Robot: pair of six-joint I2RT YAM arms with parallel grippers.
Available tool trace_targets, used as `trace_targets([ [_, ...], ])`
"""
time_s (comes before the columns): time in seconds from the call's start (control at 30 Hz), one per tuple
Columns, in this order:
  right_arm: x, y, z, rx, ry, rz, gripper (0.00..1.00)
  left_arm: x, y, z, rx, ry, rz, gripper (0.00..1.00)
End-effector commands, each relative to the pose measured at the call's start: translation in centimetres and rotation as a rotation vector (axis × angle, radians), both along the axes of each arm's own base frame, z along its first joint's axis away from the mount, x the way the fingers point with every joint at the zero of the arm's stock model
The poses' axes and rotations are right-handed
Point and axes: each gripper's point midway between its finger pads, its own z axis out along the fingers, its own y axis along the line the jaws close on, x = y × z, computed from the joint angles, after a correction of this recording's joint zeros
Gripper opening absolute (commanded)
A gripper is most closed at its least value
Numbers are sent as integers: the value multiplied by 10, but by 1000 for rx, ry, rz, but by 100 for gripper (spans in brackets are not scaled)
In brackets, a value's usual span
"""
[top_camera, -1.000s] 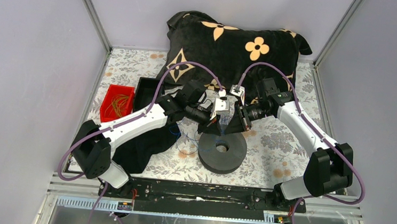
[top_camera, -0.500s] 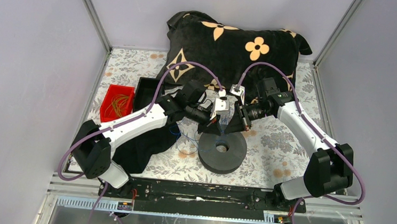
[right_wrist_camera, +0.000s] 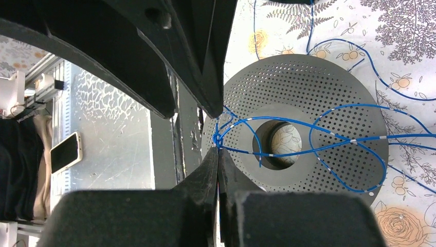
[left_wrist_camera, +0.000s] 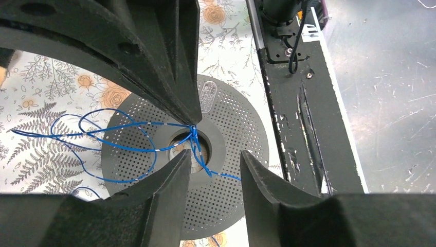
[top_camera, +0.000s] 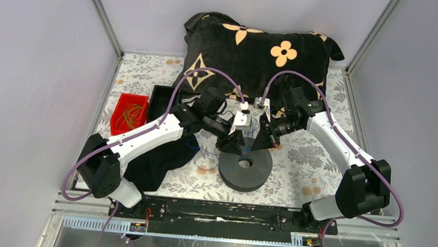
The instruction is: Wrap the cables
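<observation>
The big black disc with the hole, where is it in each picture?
Top external: the disc sits in the middle, slightly below centre.
Left wrist: the disc fills the middle, partly behind the jaws.
Right wrist: the disc is centre right, mostly in full view.
Shared landmark: its centre hole; close up, blue cables cross it.

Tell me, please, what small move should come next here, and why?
Probably slide the left gripper in toward the pinch point and close on the short cable end there. Its jaws stand open, holding nothing, while the right gripper is shut on the cables above the spool. The loops lie spread over the spool and the table, so they still need wrapping.
</observation>
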Motion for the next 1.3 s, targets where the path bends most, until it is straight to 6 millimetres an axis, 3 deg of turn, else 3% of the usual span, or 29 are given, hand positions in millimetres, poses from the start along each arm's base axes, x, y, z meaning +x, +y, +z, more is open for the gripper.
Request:
trace_targets([
  [0.0,-7,2,20,64,-65,47,0,-3,-3,26,-63,-39,-62,47],
  [0.33,-13,10,29,135,19,55,0,4,-14,23,-63,-22,-78,29],
  [0.67,-15,16,31,175,126,47,0,5,-12,6,-42,-44,-91,16],
  [0.83,-10,16,33,176,127,28,0,6,-10,4,-36,-59,-82,13],
  [1.1,-1,14,33,186,145,-16,0,8,-5,-1,-19,-81,-59,0],
  [1.27,10,9,33,201,160,-73,0,10,-2,-5,-8,-121,-53,0],
])
